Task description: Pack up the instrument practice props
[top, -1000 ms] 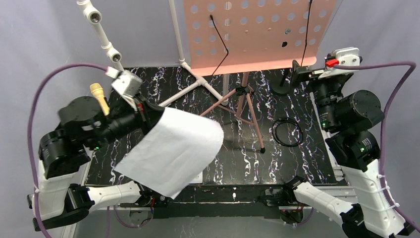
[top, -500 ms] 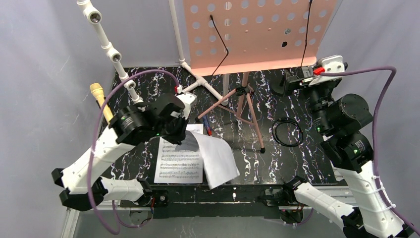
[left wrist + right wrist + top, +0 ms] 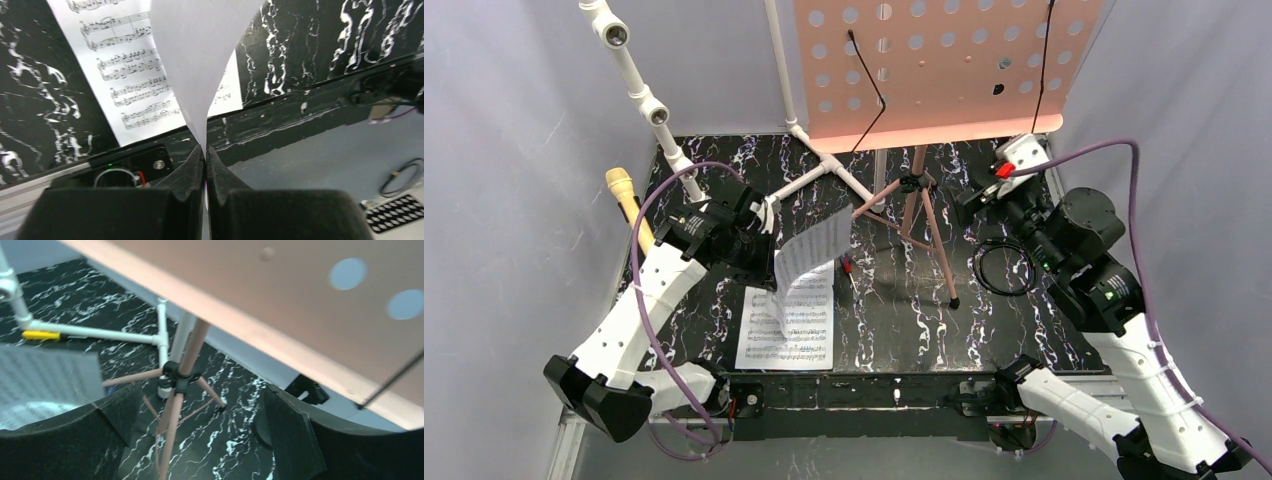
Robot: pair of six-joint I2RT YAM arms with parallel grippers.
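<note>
My left gripper [image 3: 766, 243] is shut on one edge of a white sheet-music page [image 3: 815, 243], which hangs curled above a second page [image 3: 788, 327] lying flat on the table. In the left wrist view the pinched page [image 3: 200, 60] rises from the closed fingertips over the flat page [image 3: 130, 85]. The pink perforated music board [image 3: 934, 65] stands at the back on copper tripod legs [image 3: 921, 215]. My right gripper [image 3: 202, 425] is open and empty, facing the tripod hub [image 3: 178, 375] under the board [image 3: 280, 305]. A yellow microphone [image 3: 624, 198] stands at the far left.
A white plastic pipe frame [image 3: 639, 95] runs across the back left. A black cable coil [image 3: 1004, 268] lies right of the tripod. A black round base [image 3: 260, 429] sits beside my right finger. A small red and blue item [image 3: 849, 266] lies under the held page.
The left arm has swung out over the table and lowered the held page over the flat one. The right gripper has moved left towards the tripod, still open.
</note>
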